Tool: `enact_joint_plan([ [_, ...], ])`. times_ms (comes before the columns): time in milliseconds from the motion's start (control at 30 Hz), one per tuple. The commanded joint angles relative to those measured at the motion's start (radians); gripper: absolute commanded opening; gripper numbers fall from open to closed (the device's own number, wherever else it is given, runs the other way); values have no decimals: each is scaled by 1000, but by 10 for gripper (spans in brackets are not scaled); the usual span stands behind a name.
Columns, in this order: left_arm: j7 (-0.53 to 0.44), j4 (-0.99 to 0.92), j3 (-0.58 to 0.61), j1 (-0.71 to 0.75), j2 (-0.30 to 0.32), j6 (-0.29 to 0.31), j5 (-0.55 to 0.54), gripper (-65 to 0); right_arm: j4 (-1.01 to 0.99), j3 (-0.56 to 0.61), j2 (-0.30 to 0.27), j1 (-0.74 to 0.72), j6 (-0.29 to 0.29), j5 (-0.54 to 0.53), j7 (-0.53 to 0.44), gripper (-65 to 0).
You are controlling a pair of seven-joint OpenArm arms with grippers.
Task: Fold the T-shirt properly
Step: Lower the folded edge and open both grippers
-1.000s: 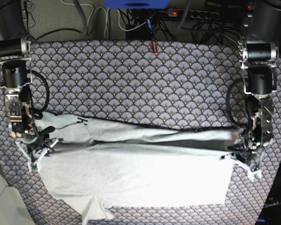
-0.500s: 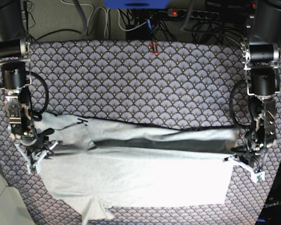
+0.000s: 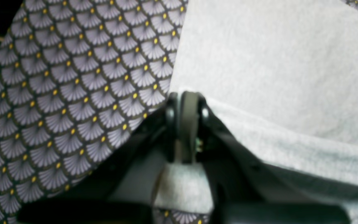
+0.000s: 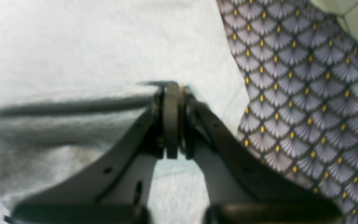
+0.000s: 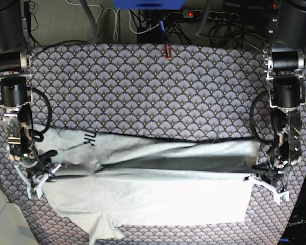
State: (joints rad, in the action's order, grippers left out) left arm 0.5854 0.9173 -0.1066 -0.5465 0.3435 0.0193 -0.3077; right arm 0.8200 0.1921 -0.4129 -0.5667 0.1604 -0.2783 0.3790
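The light grey T-shirt (image 5: 153,199) lies spread across the front half of the tablecloth, and black lettering (image 5: 90,137) shows near its left end. Its upper layer is folded toward the front, leaving a dark shadowed band (image 5: 183,162) behind that layer's edge. My right gripper (image 5: 46,177) is at the shirt's left end, shut on the fabric edge (image 4: 104,93); in the right wrist view the gripper (image 4: 172,87) has its jaws pressed together. My left gripper (image 5: 253,176) is shut on the shirt's right corner, and in the left wrist view the gripper (image 3: 186,97) pinches the hem (image 3: 259,118).
The purple-grey fan-patterned tablecloth (image 5: 153,92) covers the table. Cables and a power strip (image 5: 209,15) run along the far edge, with a small red item (image 5: 167,51) by it. A pale surface (image 5: 0,214) borders the front left corner.
Both grippers have moved toward the front edge, drawing the shirt's upper layer with them. The shadowed band behind that layer has widened.
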Motion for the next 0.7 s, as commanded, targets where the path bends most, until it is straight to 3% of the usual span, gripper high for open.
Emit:
enact_joint_plan([
  [0, -21, 16, -3, -34, 13, -8, 8, -593, 2, -6, -17, -40, -5, 3, -24, -650],
  [67, -20, 16, -3, -34, 13, -8, 8, -512, -17, -6, -17, -43, -5, 3, -24, -644],
  [167, -23, 16, -3, -31, 13, -8, 5, -409, -20, -6, -17, -43, -5, 3, -22, -570],
  [467, -18, 27, -5, 1, 18, -8, 3, -332, -14, -6, -17, -32, -5, 1, -16, -337],
  [667, -18, 55, -14, 65, 22, -8, 0, -322, 134, -10, -22, 52, -5, 1, -15, -317],
])
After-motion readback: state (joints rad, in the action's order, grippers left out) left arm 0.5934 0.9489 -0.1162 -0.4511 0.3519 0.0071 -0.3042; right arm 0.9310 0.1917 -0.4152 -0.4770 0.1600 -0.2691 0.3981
